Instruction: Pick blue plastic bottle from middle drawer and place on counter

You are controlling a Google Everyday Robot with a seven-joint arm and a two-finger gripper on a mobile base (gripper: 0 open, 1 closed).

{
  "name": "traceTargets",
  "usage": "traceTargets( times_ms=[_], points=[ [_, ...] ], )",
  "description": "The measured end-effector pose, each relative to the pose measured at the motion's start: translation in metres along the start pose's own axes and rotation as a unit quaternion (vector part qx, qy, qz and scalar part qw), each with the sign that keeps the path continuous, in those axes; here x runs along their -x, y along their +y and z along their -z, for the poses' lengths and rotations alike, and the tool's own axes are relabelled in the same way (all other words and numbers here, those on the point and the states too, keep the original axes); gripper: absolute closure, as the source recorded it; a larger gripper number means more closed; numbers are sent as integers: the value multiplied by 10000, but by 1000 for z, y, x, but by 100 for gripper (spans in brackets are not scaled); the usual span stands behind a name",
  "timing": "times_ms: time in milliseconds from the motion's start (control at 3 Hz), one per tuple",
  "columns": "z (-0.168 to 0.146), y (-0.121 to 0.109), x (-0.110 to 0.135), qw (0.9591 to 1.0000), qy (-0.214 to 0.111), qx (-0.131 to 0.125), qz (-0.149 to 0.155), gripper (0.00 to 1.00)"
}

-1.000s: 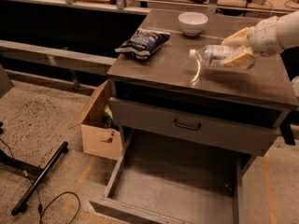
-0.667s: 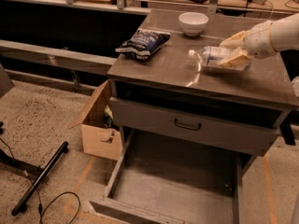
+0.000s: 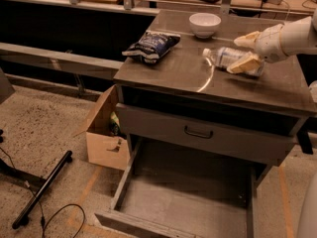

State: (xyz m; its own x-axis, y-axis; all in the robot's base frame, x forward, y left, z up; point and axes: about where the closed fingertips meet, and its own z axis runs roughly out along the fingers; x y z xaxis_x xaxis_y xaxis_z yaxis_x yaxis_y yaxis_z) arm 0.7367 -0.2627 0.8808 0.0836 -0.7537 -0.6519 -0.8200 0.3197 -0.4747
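The blue plastic bottle [image 3: 224, 57] lies on its side on the counter [image 3: 183, 73], white cap pointing left, at the right half of the top. My gripper [image 3: 245, 52] reaches in from the right with cream fingers [image 3: 246, 38] on both sides of the bottle's body, opening around it. The middle drawer [image 3: 188, 197] is pulled out below, its grey floor bare.
A dark blue snack bag [image 3: 151, 44] and a white bowl [image 3: 204, 24] sit on the counter's left and back. A closed drawer front with a black handle [image 3: 198, 133] is above the open tray. A cardboard box [image 3: 104, 133] stands left of the cabinet; a black bar and cables lie on the floor.
The gripper has opened; it and the bottle stay at the same spot on the counter, with only a slight shift.
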Motion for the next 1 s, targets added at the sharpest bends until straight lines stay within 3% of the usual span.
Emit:
traceTargets(
  times_ms=[333, 1000],
  points=[
    [10, -1, -9, 9998, 103, -79, -153, 0],
    [83, 3, -45, 9945, 589, -590, -633, 0]
  ],
)
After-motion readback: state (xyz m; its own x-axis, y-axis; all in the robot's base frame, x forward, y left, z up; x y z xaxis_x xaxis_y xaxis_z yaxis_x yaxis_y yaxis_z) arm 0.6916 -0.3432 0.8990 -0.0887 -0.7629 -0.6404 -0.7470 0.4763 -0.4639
